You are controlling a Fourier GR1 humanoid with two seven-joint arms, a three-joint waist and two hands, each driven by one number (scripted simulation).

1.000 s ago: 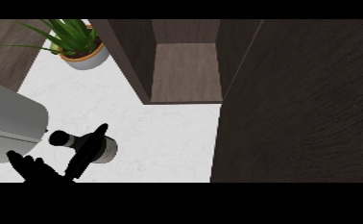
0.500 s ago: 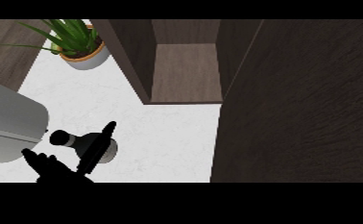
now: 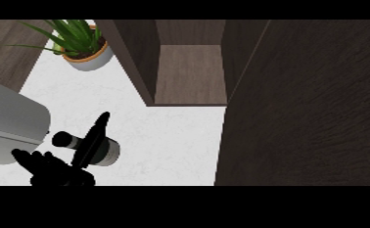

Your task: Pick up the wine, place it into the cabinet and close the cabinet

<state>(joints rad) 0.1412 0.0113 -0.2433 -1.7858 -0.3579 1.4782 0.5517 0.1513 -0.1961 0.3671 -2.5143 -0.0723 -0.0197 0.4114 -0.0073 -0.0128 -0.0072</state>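
Wine (image 3: 101, 151) beside left robot hand (image 3: 59, 169)

Bright even light on counter (image 3: 166, 134), cabinet (image 3: 189, 73) interior dim, no glare

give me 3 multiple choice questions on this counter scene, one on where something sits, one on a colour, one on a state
1. Where is the potted plant?
A. inside the cabinet
B. at the counter's far left, left of the cabinet
C. beside the bottle

2. What colour is the countertop?
A. white
B. black
C. green

3. What state is the cabinet in?
A. shut
B. open, with the bottle inside
C. open, with nothing showing inside

Answers:
1. B, the plant stands at the upper left, outside the cabinet's wall.
2. A, the surface under the wine bottle is white.
3. C, the door is swung out and the shelf is bare; the bottle stands on the counter by the left robot hand.
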